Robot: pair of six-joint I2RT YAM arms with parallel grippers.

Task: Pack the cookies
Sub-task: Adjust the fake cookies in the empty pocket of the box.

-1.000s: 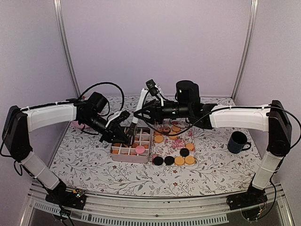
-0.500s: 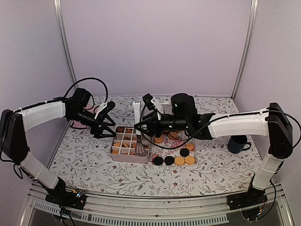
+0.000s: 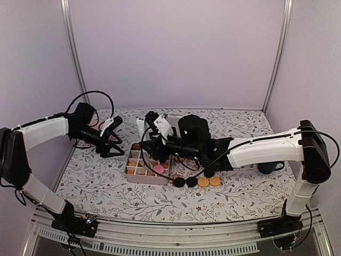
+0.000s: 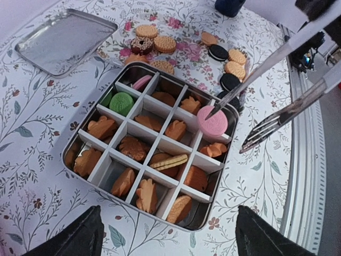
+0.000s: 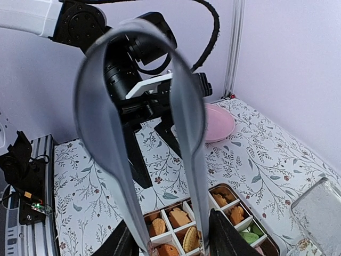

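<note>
The cookies fill a square divided box (image 4: pixel 72 154) (image 3: pixel 134 176): mostly golden-orange, one green (image 4: pixel 121 101). A pink one (image 4: pixel 213 122) (image 3: pixel 159 169) lies across a divider. More cookies (image 3: pixel 203 182) (image 4: pixel 164 44), orange and black, lie loose on the mat right of the box. My left gripper (image 4: pixel 170 240) (image 3: pixel 113 140) hangs open and holds nothing, just left of the box. My right gripper (image 5: pixel 168 240) (image 3: pixel 152 149) is shut on metal tongs (image 5: pixel 184 106) (image 4: pixel 277 58). The tongs reach over the box: one tip is at the pink cookie's edge, the forked tip stands apart from it.
A metal lid (image 4: pixel 64 40) lies behind the box. A pink plate (image 5: pixel 218 122) (image 3: pixel 96 124) sits at the far left, behind the left arm. A dark blue mug (image 3: pixel 266 168) stands at the right, partly hidden by the right arm.
My left gripper has opened and pulled back left, away from the box. The right arm has swung left, keeping the tongs over the box.
</note>
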